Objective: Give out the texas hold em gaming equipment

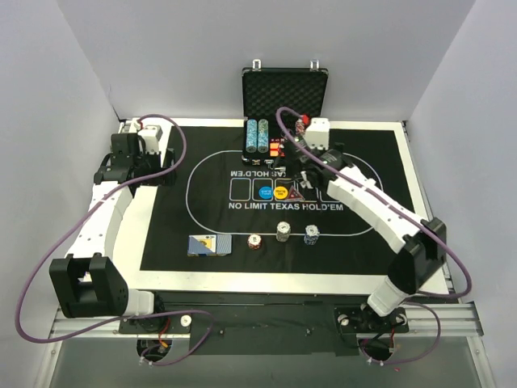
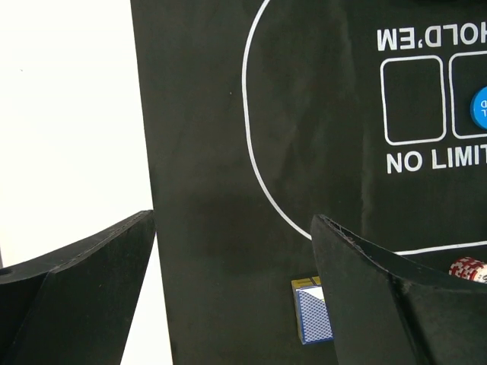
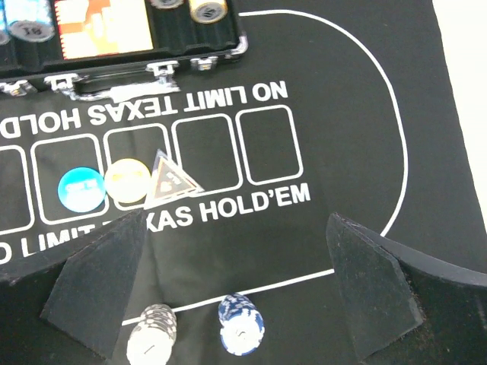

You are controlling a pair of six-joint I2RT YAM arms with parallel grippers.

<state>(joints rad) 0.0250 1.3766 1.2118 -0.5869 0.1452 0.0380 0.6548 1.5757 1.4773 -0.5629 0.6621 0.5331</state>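
On the black mat [image 1: 371, 162] a blue-backed card deck [image 1: 209, 244] lies near the front edge. Right of it stand a red chip stack [image 1: 255, 241], a grey stack [image 1: 283, 232] and a blue stack [image 1: 312, 235]. A blue button [image 1: 266, 193] and a yellow button [image 1: 280, 192] rest in the printed card boxes. My left gripper [image 2: 233, 217] hangs open over the mat's left edge. My right gripper [image 3: 236, 217] is open above the mat, holding nothing. The grey stack [image 3: 152, 334] and blue stack [image 3: 242, 327] sit below it.
An open black case [image 1: 284, 105] stands at the mat's far edge with chip rows [image 1: 257, 136] and more items inside. A clear triangular piece [image 3: 167, 180] lies beside the yellow button [image 3: 127, 181]. White walls close in the table on three sides.
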